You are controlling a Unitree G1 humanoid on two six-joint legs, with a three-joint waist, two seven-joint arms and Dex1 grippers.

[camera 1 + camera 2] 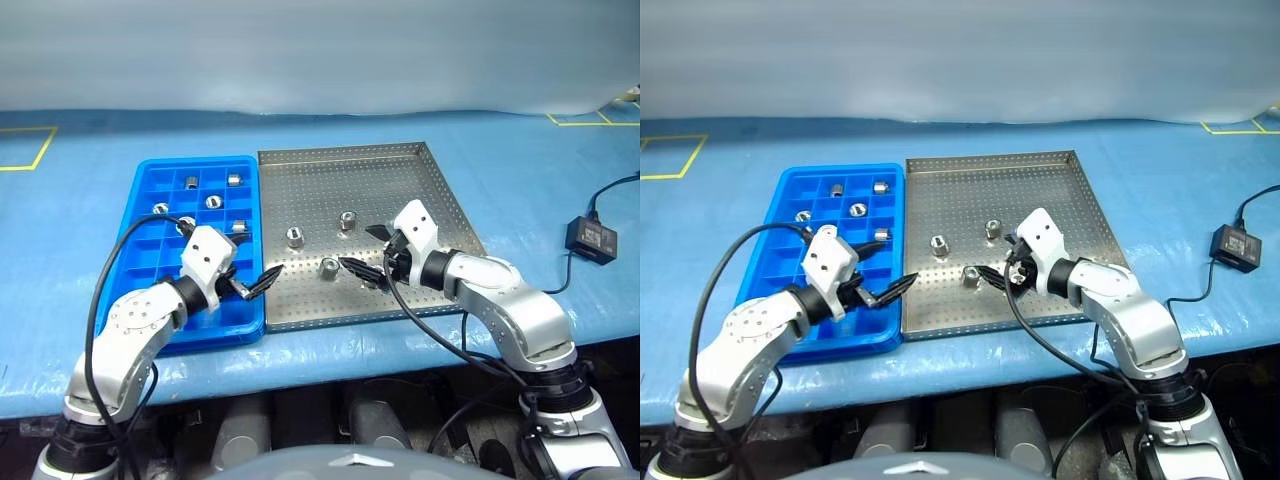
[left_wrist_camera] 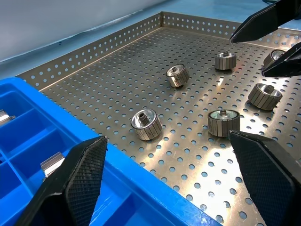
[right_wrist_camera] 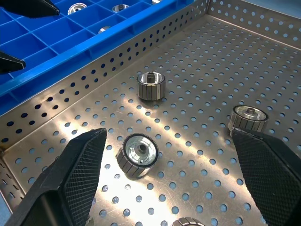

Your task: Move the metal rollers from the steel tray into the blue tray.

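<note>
Both grippers, left gripper (image 1: 262, 280) and right gripper (image 1: 365, 251), are held spread and empty; several metal rollers (image 1: 328, 267) remain in the steel tray (image 1: 440, 190) between them, others already sorted in the blue tray (image 1: 150, 195), presumably awaiting pickup

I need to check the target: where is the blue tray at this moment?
In the left eye view the blue tray lies on the robot's left, side by side with the steel tray, and the open left gripper hovers over its near right corner.
</note>
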